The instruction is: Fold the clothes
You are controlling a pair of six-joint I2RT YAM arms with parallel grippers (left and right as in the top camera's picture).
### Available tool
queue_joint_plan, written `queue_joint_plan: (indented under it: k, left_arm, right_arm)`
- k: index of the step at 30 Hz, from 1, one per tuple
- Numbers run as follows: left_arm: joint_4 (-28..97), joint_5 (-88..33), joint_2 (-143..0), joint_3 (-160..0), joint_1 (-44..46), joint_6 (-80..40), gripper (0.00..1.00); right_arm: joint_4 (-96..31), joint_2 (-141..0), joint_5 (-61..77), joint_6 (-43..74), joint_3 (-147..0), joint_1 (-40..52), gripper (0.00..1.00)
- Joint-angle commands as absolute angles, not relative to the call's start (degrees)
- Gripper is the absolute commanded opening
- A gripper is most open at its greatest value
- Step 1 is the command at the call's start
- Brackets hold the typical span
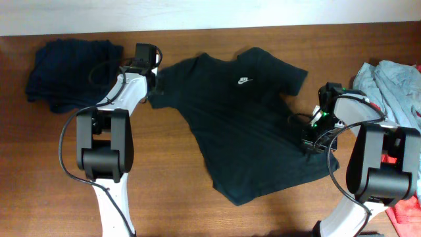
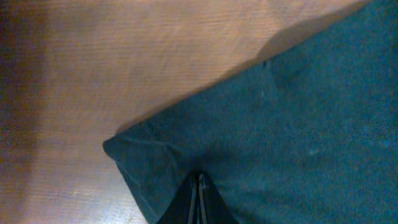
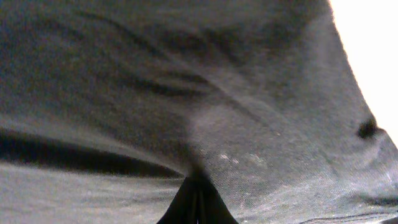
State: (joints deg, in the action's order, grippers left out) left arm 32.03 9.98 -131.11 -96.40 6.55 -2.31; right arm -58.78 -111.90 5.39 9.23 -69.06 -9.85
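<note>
Fig.: overhead, fingertips of both grippers hidden under wrists; red garment (image 1: 406, 214) cut off at R edge. L gripper (image 1: 154, 84), arm reaching fwd, pinches sleeve of black T-shirt (image 1: 243, 125), spread mid-table (image 1: 171, 197). R gripper (image 1: 314, 145) pinches its R side. Count: 1 navy pile (image 1: 69, 69), 1 T-shirt, 1 grey-blue garment (image 1: 395, 79), 1 red.

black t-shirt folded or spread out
Spread out: the black T-shirt lies open across the table, white logo facing up, with no part visibly doubled over.
</note>
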Motion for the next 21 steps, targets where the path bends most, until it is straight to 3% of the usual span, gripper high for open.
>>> queue_joint_plan:
  k: [1,7,18,21]
  left_arm:
    - [38.4,11.8,-135.6,-92.7,5.1,-5.0,0.04]
    - [47.5,10.8,-135.6,-92.7,5.1,-12.2,0.06]
    - [58.7,-5.5,-135.6,-92.7,5.1,-12.6,0.08]
    - [61.4,-7.8,-135.6,-92.7,5.1,-12.6,0.02]
  right_arm:
    - [-53.9,-113.6,-1.0,9.6,-70.1,-9.9,0.04]
    - [-49.7,-113.6,-0.9,7.3,-72.9,-10.2,0.04]
    - [-39.9,-113.6,-0.6,4.9,-74.8,-12.5,0.04]
    - [-36.9,-113.6,-0.5,4.9,-74.8,-12.9,0.04]
